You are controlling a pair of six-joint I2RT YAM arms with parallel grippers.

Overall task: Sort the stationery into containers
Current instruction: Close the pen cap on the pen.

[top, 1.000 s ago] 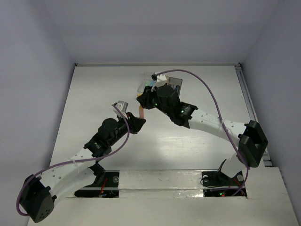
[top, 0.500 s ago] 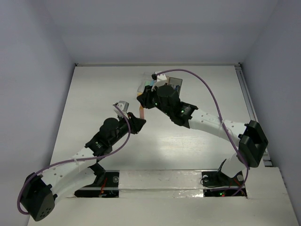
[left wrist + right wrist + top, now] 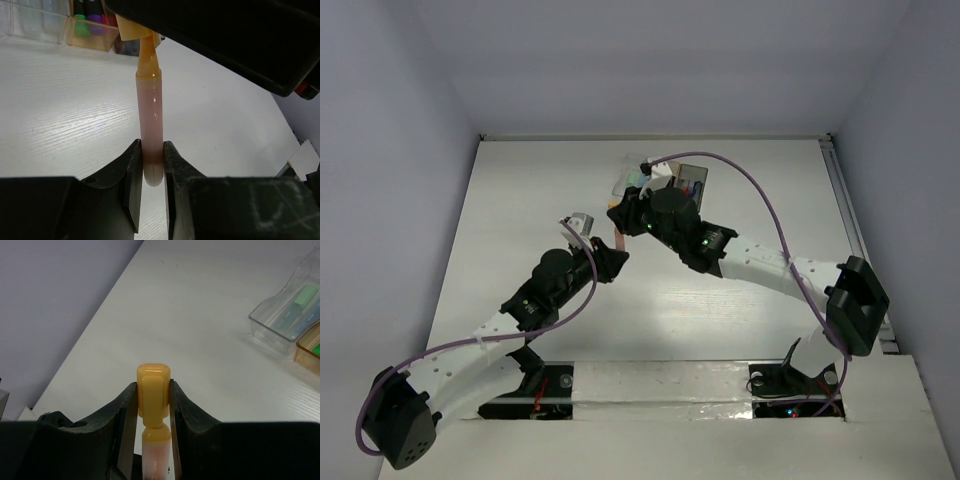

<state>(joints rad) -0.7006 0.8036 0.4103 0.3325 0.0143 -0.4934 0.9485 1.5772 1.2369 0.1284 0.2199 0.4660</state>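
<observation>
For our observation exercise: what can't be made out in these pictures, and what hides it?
Top view: right arm mostly covers the containers; contents uncountable.
Left wrist view: the right gripper hides the cap end of the orange pen.
Right wrist view: bottom edge cuts off the pen's barrel; tan box cropped at right.

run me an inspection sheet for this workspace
surface: white table, wood-grain
job's things: orange marker held between both hands; clear box holds green and light-blue pieces; tan-orange box holds green and purple markers; dark box partly hidden by the right arm
clutter: nothing seen
hands: left hand shut on the marker's barrel; right hand shut on its yellow cap
cables: purple cables, one arcing over the right arm, one looping by the left arm
surroundings: plain grey walls on three sides
</observation>
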